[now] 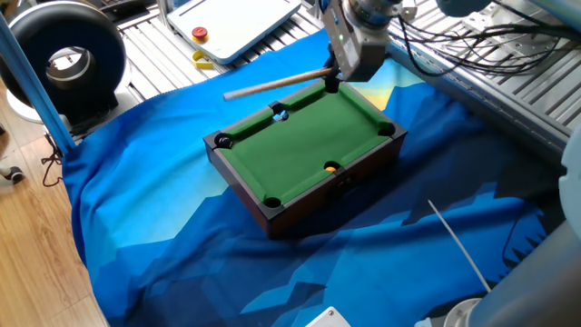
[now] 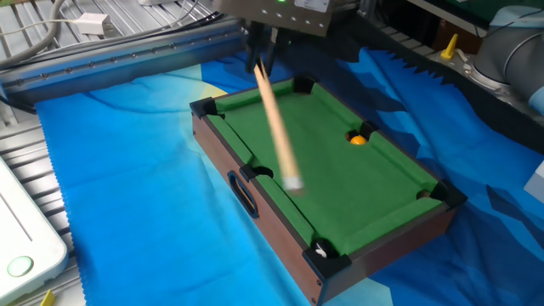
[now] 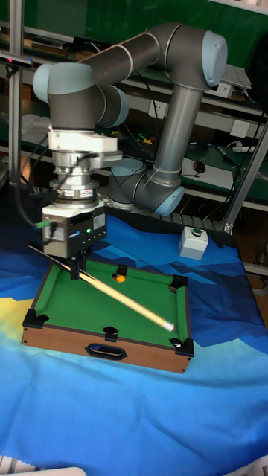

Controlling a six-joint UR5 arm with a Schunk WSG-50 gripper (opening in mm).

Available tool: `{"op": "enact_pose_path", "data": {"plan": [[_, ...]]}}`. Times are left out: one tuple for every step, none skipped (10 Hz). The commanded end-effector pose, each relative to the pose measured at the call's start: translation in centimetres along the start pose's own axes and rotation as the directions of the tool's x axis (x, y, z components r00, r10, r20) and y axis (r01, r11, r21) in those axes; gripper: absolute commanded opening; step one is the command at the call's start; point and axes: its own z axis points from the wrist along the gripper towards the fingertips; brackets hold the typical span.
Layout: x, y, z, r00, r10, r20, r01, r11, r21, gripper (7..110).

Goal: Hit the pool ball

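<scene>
- The pool ball cannot be picked out in any view; nothing black stands out from the green felt or the dark pockets.
- An orange ball (image 1: 331,168) lies on the felt just beside the middle pocket of the long rail at the lower right of one fixed view. The tall fixed view shows it near the far rail.
- A small pale ball (image 2: 320,250) sits in the corner pocket at the bottom of the other fixed view.
- The pool table (image 1: 309,205) rests on a blue cloth (image 1: 163,236), its wooden side with a handle slot facing the lower left in the other fixed view.
- A cue stick (image 1: 277,83) runs from the upper middle of the frame out to the left, its tip past the table's upper-left rail. In the other fixed view it is blurred, with its pale tip over the green felt.
- The claw (image 1: 334,74) is closed on the cue stick's butt end, above the table's upper corner.
- The grey robot arm (image 3: 171,52) arches over the table, and a small white box (image 3: 193,242) sits behind it.
</scene>
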Motion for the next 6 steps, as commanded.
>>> {"op": "enact_pose_path", "data": {"plan": [[1.2, 0.9, 0.8, 0.909, 0.416, -0.019, -0.417, 0.908, -0.051, 7], [1.7, 0.9, 1.4, 0.896, 0.443, -0.022, -0.444, 0.895, -0.048, 7], [2.0, 1.0, 2.3, 0.888, 0.459, -0.012, -0.459, 0.887, -0.044, 7], [2.1, 1.2, 3.2, 0.874, 0.486, 0.001, -0.485, 0.873, -0.036, 7], [2.4, 1.5, 3.7, 0.866, 0.501, 0.005, -0.5, 0.865, -0.029, 7], [3.0, 2.2, 4.1, 0.846, 0.533, -0.01, -0.533, 0.846, -0.023, 7]]}}
